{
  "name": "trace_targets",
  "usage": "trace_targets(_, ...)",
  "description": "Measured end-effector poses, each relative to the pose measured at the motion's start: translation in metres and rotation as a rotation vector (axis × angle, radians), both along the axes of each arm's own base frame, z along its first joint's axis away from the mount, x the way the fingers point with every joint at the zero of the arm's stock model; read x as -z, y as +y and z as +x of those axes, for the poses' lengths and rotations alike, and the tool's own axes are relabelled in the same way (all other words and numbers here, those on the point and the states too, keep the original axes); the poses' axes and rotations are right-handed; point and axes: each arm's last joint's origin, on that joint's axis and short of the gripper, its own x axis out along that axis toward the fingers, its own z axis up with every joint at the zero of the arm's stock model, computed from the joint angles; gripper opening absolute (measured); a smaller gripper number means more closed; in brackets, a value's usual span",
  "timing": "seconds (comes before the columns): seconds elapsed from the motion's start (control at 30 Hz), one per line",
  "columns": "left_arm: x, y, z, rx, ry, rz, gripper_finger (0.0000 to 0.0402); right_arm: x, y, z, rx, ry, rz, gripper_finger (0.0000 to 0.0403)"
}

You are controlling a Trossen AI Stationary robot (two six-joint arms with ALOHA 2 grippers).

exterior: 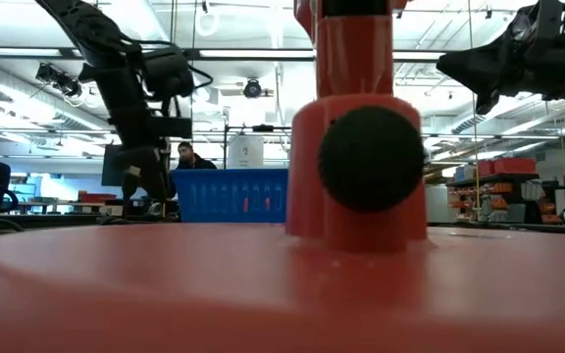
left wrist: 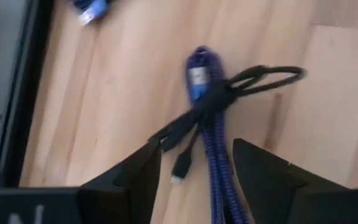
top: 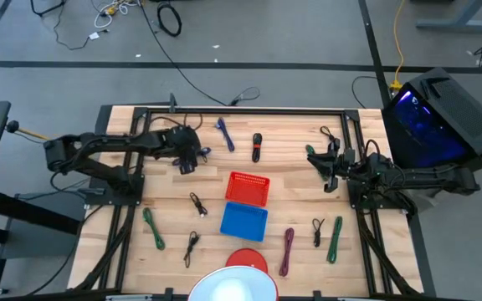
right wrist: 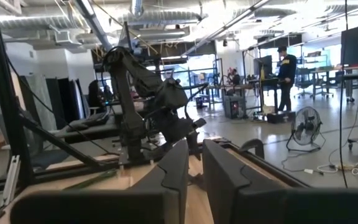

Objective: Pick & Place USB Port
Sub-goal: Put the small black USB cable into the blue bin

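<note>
The left claw [left wrist: 194, 171] is hovering with fingers spread over a blue braided USB cable [left wrist: 205, 93] that is lying on the wooden surface [top: 291, 167], far left of the red basket [top: 248, 188]. The right claw [top: 325, 171] is waiting raised at the right side, fingers nearly pressed together, holding nothing.

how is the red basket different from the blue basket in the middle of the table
The red basket lies farther from the table's front edge, the blue basket nearer to it. The red basket shows an open grid pattern from above; the blue basket looks like a plain flat rectangle. They differ in colour. Both are rectangular, look similar in size, sit slightly tilted on the wooden table, and lie one right behind the other.
</note>
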Motion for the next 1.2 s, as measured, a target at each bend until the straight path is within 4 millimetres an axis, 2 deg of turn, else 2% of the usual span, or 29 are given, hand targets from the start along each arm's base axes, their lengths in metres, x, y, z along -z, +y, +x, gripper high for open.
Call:
trace_targets(0.17,0.002,-0.012,0.014,0.209,0.058,0.015,0.0211,0.001,0.0,0.001,0.001,0.011,0.001,0.0049)
trace_targets(0.33,0.004,-0.018,0.022,0.278,0.107,0.115,0.0201,0.001,0.0,0.001,0.002,0.014,0.001,0.0049)
trace_targets(1.0,0.023,0.0,0.035,0.222,0.083,0.136,0.0194,0.001,0.0,0.001,0.002,0.008,-0.001,0.0049)
trace_targets(1.1,0.026,0.004,0.033,0.189,0.089,0.123,0.0169,0.001,0.0,0.001,0.002,0.004,-0.002,0.0049)
trace_targets(1.2,0.029,0.007,0.033,0.166,0.081,0.105,0.011,0.001,0.0,0.001,0.002,0.007,-0.001,0.0049)
